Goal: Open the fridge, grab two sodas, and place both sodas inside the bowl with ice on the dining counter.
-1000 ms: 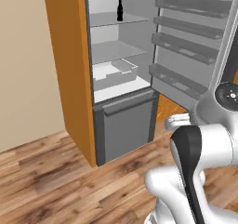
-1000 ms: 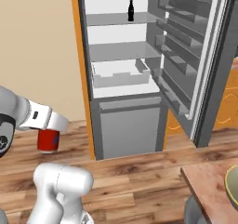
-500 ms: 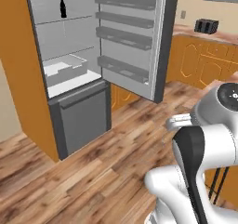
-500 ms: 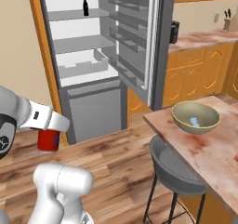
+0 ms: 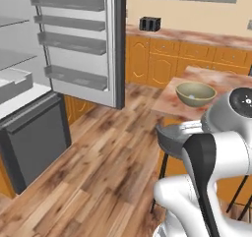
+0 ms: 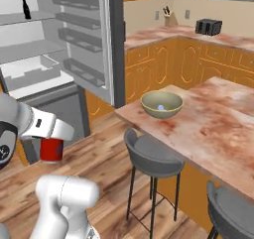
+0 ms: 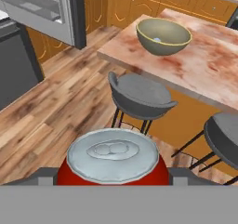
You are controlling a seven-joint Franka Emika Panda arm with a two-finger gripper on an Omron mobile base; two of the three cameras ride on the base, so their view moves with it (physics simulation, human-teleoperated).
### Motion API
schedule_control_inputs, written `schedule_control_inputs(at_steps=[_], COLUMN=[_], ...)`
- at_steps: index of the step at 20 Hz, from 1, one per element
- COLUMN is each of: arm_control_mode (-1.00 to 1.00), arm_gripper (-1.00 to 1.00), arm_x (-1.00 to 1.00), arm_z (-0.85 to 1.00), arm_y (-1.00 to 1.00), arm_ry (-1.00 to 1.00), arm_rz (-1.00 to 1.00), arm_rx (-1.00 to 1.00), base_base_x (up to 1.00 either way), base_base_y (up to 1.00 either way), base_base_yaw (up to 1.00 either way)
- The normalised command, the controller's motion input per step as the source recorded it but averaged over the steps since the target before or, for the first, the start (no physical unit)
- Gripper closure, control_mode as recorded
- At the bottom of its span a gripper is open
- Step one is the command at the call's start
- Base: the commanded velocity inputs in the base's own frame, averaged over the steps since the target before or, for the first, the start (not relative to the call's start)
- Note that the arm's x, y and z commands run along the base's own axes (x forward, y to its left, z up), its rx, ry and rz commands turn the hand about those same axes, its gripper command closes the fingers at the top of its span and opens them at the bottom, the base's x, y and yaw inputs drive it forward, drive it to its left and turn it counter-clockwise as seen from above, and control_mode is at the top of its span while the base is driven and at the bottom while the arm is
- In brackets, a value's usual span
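Dining counter (image 6: 218, 119), near corner: bowl with ice (image 6: 161, 104). Gripper (image 6: 51, 143) apparently clamped on red can (image 7: 113, 160); keep upright, release low over bowl.

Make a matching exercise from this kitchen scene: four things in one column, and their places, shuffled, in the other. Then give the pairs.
Things:
1. red can
2. black bottle
3. bowl
4. toaster

Places:
A. on the wall counter
B. on the dining counter, near its corner
C. between the jaws of the gripper
D. on an upper shelf of the open fridge

Pairs: 1-C, 2-D, 3-B, 4-A
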Motion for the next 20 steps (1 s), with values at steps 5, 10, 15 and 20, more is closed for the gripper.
schedule_control_inputs(at_steps=[5, 10, 15, 20], arm_control_mode=[1.00, 1.00, 1.00, 1.00], arm_gripper=[1.00, 1.00, 1.00, 1.00], arm_x=[0.00, 0.00, 0.00, 0.00], arm_z=[0.00, 0.00, 0.00, 0.00], arm_y=[0.00, 0.00, 0.00, 0.00], arm_ry=[0.00, 0.00, 0.00, 0.00], arm_rz=[0.00, 0.00, 0.00, 0.00], arm_rx=[0.00, 0.00, 0.00, 0.00], base_base_x=[0.04, 0.21, 0.36, 0.52], base_base_y=[0.00, 0.00, 0.00, 0.13], base_base_yaw=[-0.44, -0.40, -0.34, -0.30])
